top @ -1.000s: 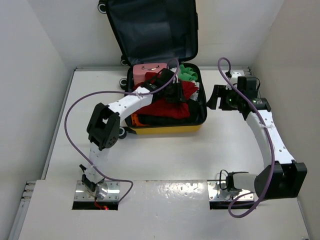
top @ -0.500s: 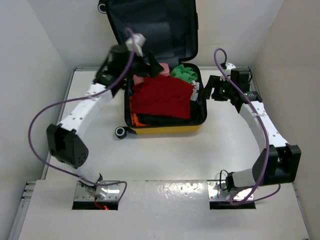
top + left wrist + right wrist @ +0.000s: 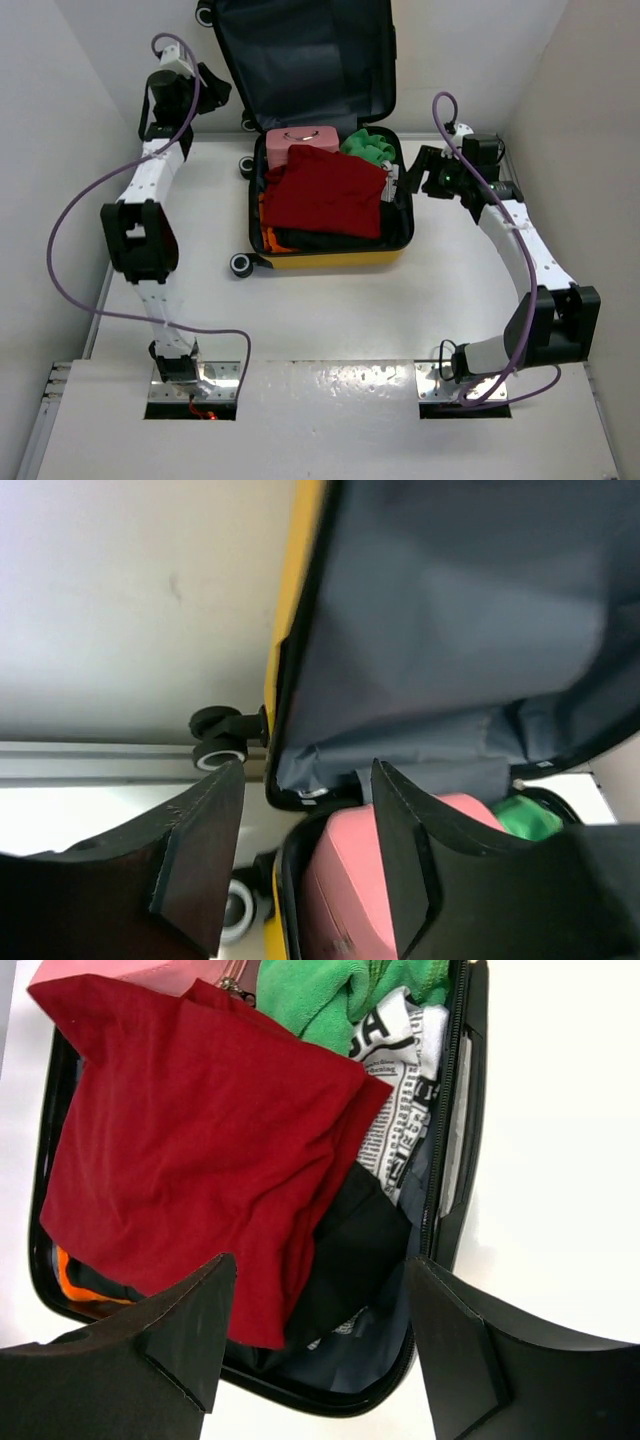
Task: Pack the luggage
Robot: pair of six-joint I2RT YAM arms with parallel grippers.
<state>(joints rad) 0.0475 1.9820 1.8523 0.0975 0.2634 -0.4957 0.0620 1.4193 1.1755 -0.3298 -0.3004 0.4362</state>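
The yellow luggage (image 3: 330,260) lies open on the table, its grey-lined lid (image 3: 300,55) standing up against the back wall. A red garment (image 3: 325,190) is spread over the packed clothes, with a pink case (image 3: 298,138) and a green cloth (image 3: 365,148) behind it. My left gripper (image 3: 205,90) is raised beside the lid's left edge, open and holding nothing. The left wrist view shows the lid lining (image 3: 450,630) and the pink case (image 3: 350,880) past that gripper (image 3: 308,770). My right gripper (image 3: 420,180) hovers open at the luggage's right rim (image 3: 445,1160), above the red garment (image 3: 190,1130).
White walls close in on the left, right and back. A black wheel (image 3: 241,263) sticks out at the luggage's front left corner, and another wheel (image 3: 215,742) sits by the hinge. A black garment (image 3: 360,1240) and a printed shirt (image 3: 405,1080) lie under the red one.
My left arm has lifted off the clothes and swung back and left to the lid's edge, leaving the red garment spread out. The right gripper came closer to the luggage's rim.
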